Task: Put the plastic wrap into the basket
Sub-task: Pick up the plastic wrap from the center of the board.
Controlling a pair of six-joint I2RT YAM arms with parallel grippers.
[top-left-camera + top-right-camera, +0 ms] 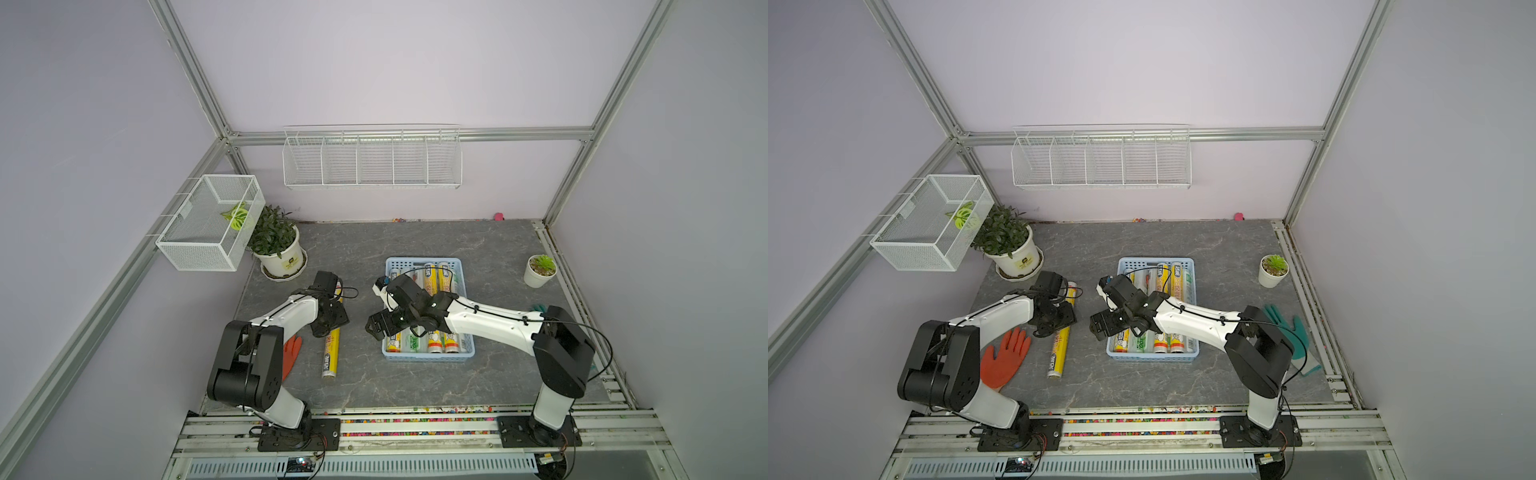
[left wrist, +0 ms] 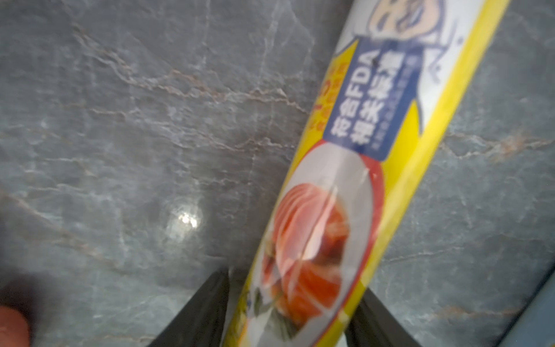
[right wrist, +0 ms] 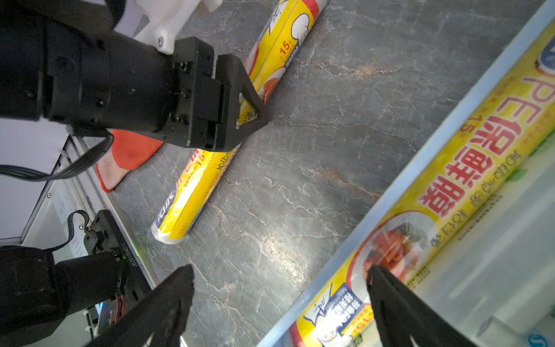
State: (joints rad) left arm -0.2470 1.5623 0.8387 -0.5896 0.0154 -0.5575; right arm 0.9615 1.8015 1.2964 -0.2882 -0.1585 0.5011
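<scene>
Left tool (image 2: 294, 284) straddles the plastic wrap (image 2: 360, 150) — whether it touches is blurred.

Glossy film-wrapped roll (image 2: 345, 180) on smooth stone-look tabletop (image 2: 120, 150); perforated plastic basket (image 1: 428, 356).

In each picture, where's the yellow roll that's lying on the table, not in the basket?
Top view: the yellow roll lies on the table between the orange glove and the blue basket.
Top view: same spot, beside the glove.
Left wrist: close up, between the fingers of the left gripper.
Right wrist: lying beyond the basket's rim.
Shared landmark: the left gripper straddling the roll.
</scene>
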